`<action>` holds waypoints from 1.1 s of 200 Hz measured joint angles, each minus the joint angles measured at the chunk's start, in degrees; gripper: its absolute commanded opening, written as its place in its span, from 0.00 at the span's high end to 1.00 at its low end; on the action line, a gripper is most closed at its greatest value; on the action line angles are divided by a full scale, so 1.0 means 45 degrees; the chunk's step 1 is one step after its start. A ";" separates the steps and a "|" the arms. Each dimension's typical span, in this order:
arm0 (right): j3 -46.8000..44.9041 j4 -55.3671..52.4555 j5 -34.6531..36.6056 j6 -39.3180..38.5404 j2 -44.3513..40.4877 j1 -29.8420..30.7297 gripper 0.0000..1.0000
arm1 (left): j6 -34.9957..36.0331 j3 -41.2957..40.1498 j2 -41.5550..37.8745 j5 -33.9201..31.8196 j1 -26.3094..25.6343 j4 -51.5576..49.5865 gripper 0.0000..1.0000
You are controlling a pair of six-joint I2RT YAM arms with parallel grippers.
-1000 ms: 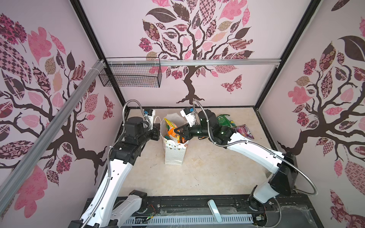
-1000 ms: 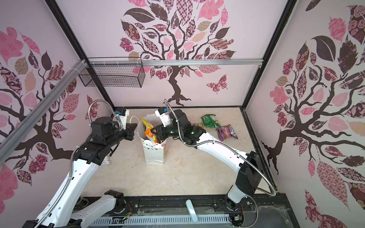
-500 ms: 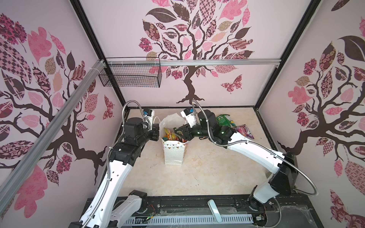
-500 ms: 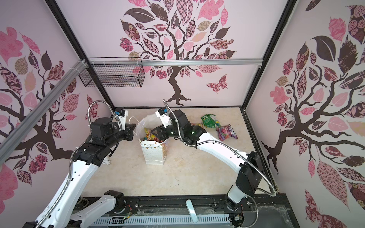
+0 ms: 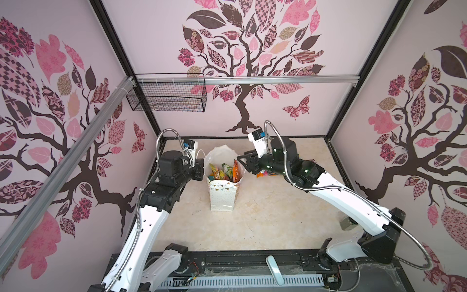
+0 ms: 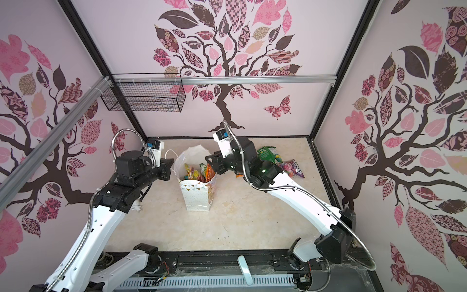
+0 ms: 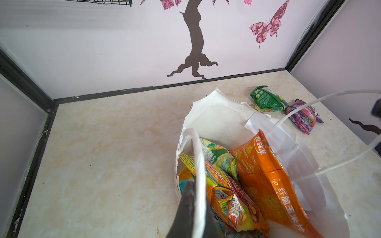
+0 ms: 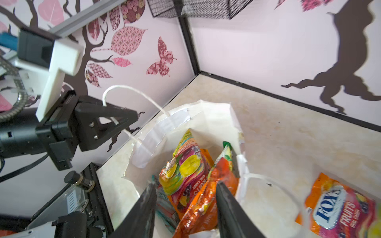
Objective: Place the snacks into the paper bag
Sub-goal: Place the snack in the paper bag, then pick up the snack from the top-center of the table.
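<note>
The white paper bag [image 5: 223, 196] [image 6: 198, 197] stands upright in the middle of the table, with several snacks [image 5: 225, 173] [image 7: 226, 185] inside it. My left gripper [image 5: 202, 172] [image 7: 195, 185] is shut on the bag's left handle. My right gripper [image 5: 240, 161] [image 8: 186, 184] hovers open over the bag's right rim, and an orange pouch [image 8: 208, 197] lies loose in the bag below its fingers. On the table beyond the bag are a green pouch [image 6: 267, 154] [image 7: 268, 100], a purple pouch [image 6: 293, 169] [image 7: 305, 119] and an orange Fox's pouch [image 8: 338, 208].
A black wire basket [image 5: 166, 96] hangs on the back wall at the left. The bag's string handles [image 7: 329, 99] arch out on both sides. Walls close off the table at the left, back and right.
My right gripper has opened and let the orange pouch drop into the bag, then drawn back a little to the right. The left gripper has held still on the handle.
</note>
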 measured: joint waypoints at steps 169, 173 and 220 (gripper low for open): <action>-0.4449 0.1438 0.1185 0.0369 0.1812 -0.5221 0.32 | -0.0005 0.0000 -0.0005 0.0121 0.0000 0.0005 1.00; -0.4493 0.1501 0.1171 0.0355 0.1923 -0.5304 0.32 | -0.0005 0.0000 -0.0005 0.0121 0.0000 0.0005 1.00; -0.4561 0.2069 0.0797 0.0233 0.3521 -0.6596 0.30 | -0.0005 0.0000 -0.0039 0.0151 0.0000 -0.0019 1.00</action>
